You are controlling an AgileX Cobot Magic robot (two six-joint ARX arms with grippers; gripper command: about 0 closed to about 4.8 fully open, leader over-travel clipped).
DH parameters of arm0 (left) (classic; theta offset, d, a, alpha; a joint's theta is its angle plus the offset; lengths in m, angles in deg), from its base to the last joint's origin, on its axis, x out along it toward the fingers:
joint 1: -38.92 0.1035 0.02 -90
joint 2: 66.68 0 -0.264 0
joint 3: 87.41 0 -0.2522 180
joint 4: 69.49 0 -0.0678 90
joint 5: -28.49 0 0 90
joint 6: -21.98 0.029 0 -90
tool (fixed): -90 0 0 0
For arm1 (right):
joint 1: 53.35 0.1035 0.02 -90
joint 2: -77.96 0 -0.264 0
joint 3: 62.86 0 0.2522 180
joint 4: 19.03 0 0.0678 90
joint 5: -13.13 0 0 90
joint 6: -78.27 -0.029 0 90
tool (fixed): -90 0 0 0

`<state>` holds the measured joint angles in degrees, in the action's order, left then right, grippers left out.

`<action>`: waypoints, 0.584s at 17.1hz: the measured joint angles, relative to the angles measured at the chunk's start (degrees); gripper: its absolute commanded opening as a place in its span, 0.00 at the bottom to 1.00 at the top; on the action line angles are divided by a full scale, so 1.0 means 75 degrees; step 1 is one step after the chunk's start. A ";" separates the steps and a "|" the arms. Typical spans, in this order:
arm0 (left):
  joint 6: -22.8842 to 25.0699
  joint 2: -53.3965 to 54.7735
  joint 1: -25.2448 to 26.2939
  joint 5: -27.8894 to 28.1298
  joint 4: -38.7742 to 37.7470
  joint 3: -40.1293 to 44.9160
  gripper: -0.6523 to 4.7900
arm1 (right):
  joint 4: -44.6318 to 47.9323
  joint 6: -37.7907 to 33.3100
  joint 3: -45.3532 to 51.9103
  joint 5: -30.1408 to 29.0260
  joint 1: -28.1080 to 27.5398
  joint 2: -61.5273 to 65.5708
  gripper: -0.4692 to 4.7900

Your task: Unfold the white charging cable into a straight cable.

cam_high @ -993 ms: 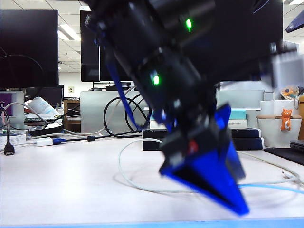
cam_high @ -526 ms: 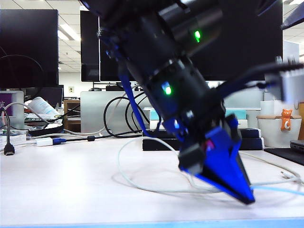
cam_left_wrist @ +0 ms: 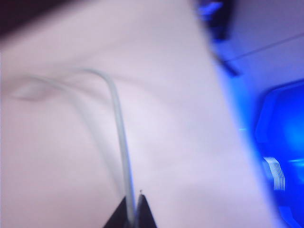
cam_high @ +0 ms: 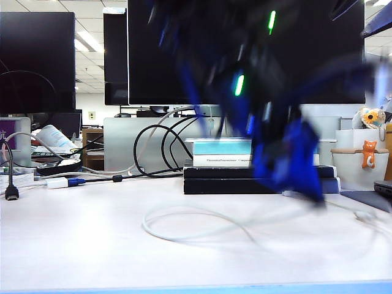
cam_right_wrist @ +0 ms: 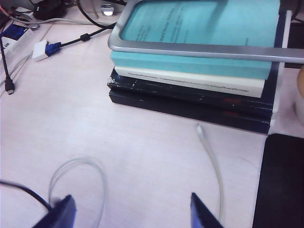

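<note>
The white charging cable (cam_high: 184, 214) lies on the pale bench (cam_high: 73, 239) in front of the stack of books (cam_high: 239, 174), curling into a loose loop on the bench surface before trailing off toward the right side of that stack. In the right wrist view the same cable (cam_right_wrist: 211, 156) shows one slim end lying just short of the lowest dark book (cam_right_wrist: 190, 107), while its loop rests further out from the stack.

The left gripper (cam_left_wrist: 134, 211) has its jaws pinched together on the white charging cable, which rises out from between the dark tips and bends away over the bench. In the exterior view this arm is a dark and blue blur in front of the books, so only the wrist view shows the grip clearly.

The right gripper (cam_right_wrist: 130, 213) hovers above the bench, out from the book stack, with its jaws standing well apart and nothing between them; the cable's loop lies close to one tip, its straight end near the other.
</note>
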<state>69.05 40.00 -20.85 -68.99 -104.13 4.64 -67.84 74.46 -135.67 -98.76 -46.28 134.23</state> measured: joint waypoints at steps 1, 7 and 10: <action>0.0012 -0.0146 0.0000 0.0297 -0.0192 -0.0230 0.11 | 0.0000 0.0000 -0.0003 0.0000 0.0000 0.0000 0.68; 0.0035 -0.1795 0.0574 0.1749 -0.0562 -0.0933 0.11 | 0.0146 0.0000 0.0000 0.0023 0.0000 0.0003 0.68; -0.0015 -0.2559 0.1291 0.3016 -0.0761 -0.0921 0.11 | 0.0143 0.0000 0.0000 0.0026 0.0000 0.0003 0.68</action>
<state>68.94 20.81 -11.17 -46.37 -109.84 -2.27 -66.77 74.46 -135.67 -98.56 -46.28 134.25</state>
